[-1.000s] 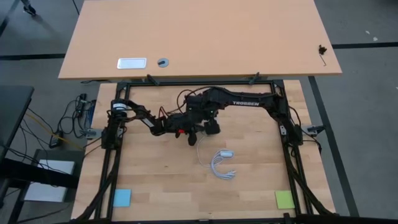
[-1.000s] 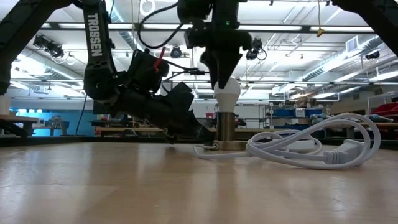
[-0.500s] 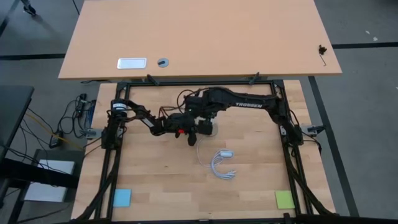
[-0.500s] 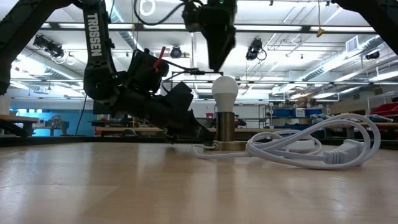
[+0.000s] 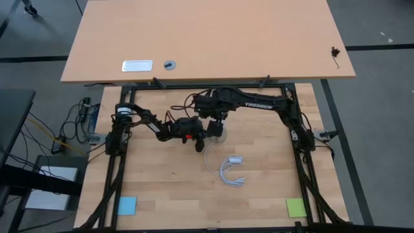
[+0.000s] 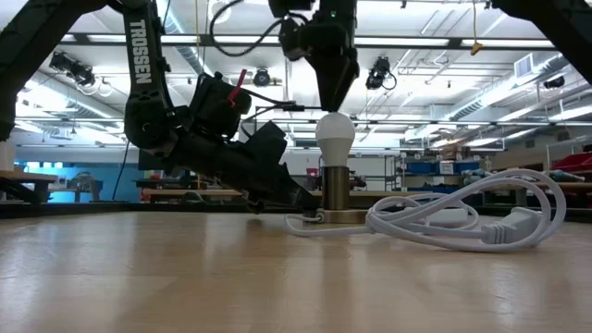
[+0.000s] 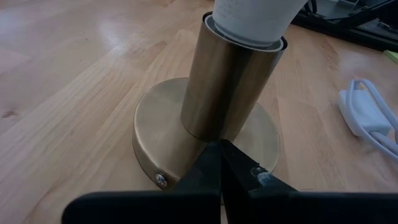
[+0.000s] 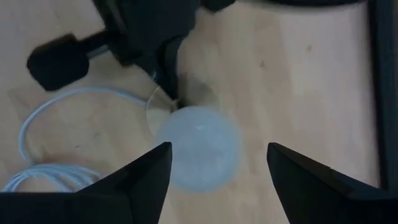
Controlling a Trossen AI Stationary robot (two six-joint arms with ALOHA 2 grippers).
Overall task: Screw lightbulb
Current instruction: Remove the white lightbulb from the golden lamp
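**Bulb seated in brass socket**

Right arm (image 5: 259, 105), lettered TROSSEN: its claw (image 6: 333, 97) hangs just above the lightbulb (image 6: 335, 134), fingers spread and holding nothing.
Left claw (image 7: 221, 163): closed on the brass socket's (image 7: 233, 93) base plate, under the upright bulb.
White cord (image 6: 472, 217): beside the socket.

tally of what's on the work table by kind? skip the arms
lightbulb: 1
brass socket base: 1
white cord with plug: 1
sticky notes: 2, one blue, one green
Total: 5
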